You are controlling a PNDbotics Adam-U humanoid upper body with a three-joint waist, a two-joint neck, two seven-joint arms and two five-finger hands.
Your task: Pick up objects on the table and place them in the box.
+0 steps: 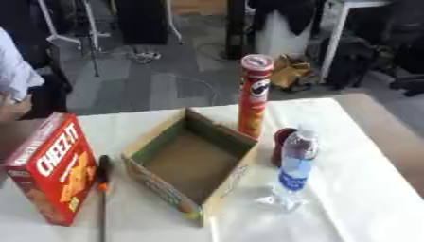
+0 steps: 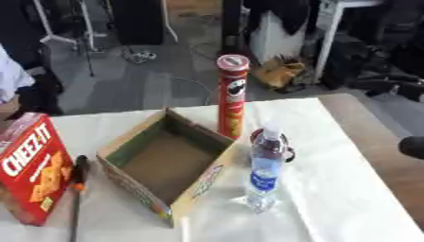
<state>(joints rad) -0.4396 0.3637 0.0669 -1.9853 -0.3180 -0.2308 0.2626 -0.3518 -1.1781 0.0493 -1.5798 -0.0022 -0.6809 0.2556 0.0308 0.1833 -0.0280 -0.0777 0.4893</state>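
An open cardboard box (image 1: pixel 157 142) sits in the middle of the white-covered table (image 1: pixel 364 198), with nothing inside it. A red Cheez-It box (image 1: pixel 51 170) stands upright at the left. Beside it lies a thin tool with a black and orange handle (image 1: pixel 103 172). A tall red Pringles can (image 1: pixel 254 99) stands just behind the box's far right corner. A clear water bottle with a blue label (image 1: pixel 295 170) stands right of the box, and a dark red mug (image 1: pixel 281 139) is right behind it. A dark rounded shape at the right edge looks like my right hand (image 2: pixel 411 146), well clear of the objects.
The table's brown top (image 2: pixel 389 156) shows bare past the cloth on the right. Beyond the far edge are a grey floor, stands and dark furniture.
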